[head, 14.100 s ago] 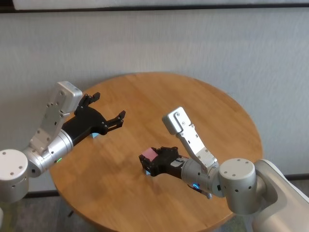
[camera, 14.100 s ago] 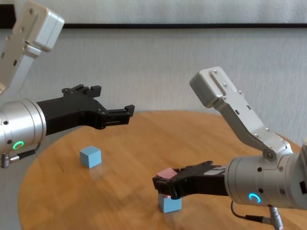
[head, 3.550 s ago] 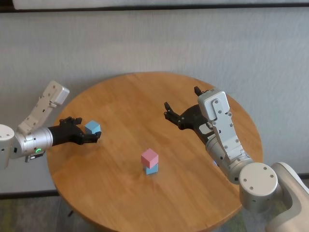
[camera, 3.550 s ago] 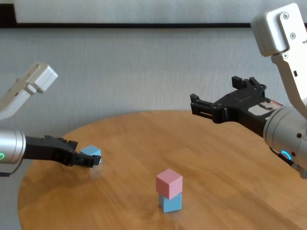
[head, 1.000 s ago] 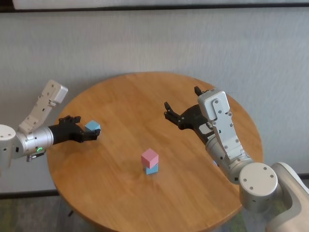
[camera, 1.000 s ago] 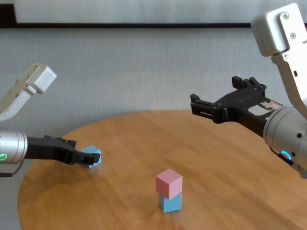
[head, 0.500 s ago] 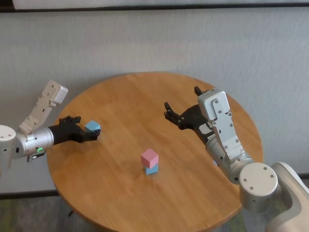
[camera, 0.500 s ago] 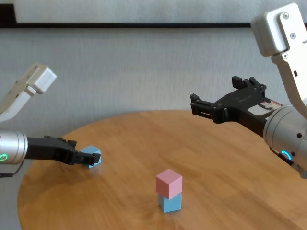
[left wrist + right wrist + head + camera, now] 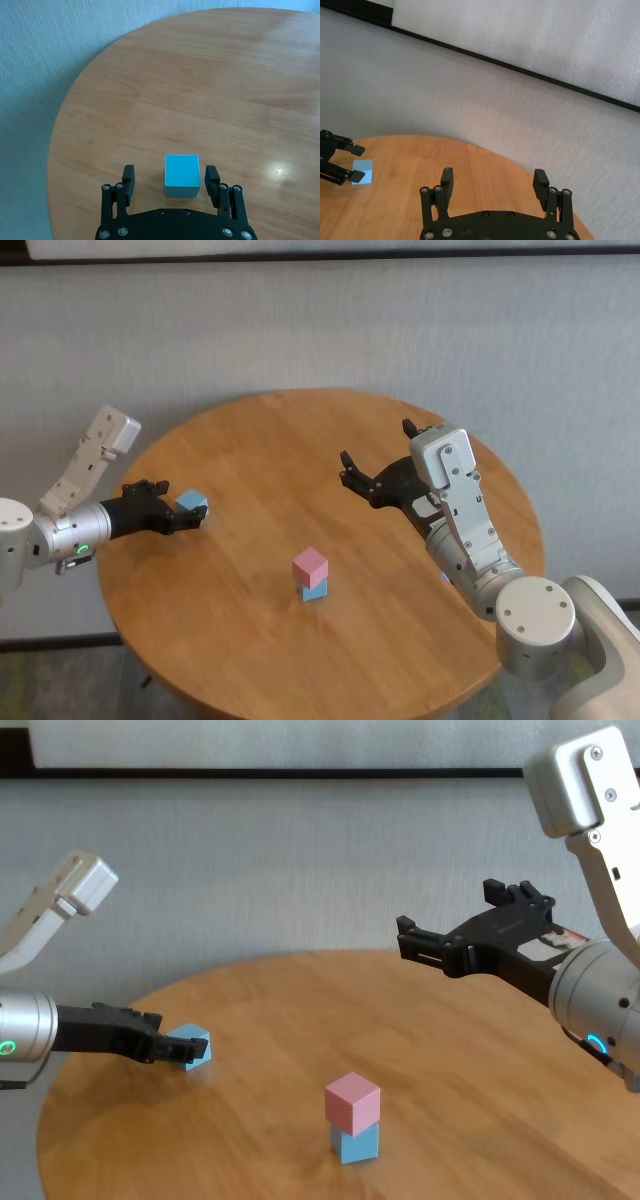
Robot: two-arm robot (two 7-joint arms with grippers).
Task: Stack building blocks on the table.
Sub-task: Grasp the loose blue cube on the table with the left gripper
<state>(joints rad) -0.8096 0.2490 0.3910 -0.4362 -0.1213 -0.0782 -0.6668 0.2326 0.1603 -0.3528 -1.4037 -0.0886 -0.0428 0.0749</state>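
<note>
The table (image 9: 400,640) is a large round top of warm orange-brown wood with visible grain and plank seams, set before a pale grey wall (image 9: 320,330). The right gripper (image 9: 460,935) hangs raised over the table's far right part, its fingers spread wide with nothing between them. The left gripper (image 9: 171,182) lies low at the table's left side, its fingers parted on either side of a light blue block (image 9: 182,175); narrow gaps show between the pads and the cube's sides, so it is flanked, not pinched. That cube is matte and sits flat on the wood. Near the table's middle, towards the robot, a pink block (image 9: 352,1102) rests on a second light blue block (image 9: 354,1144), turned slightly askew
</note>
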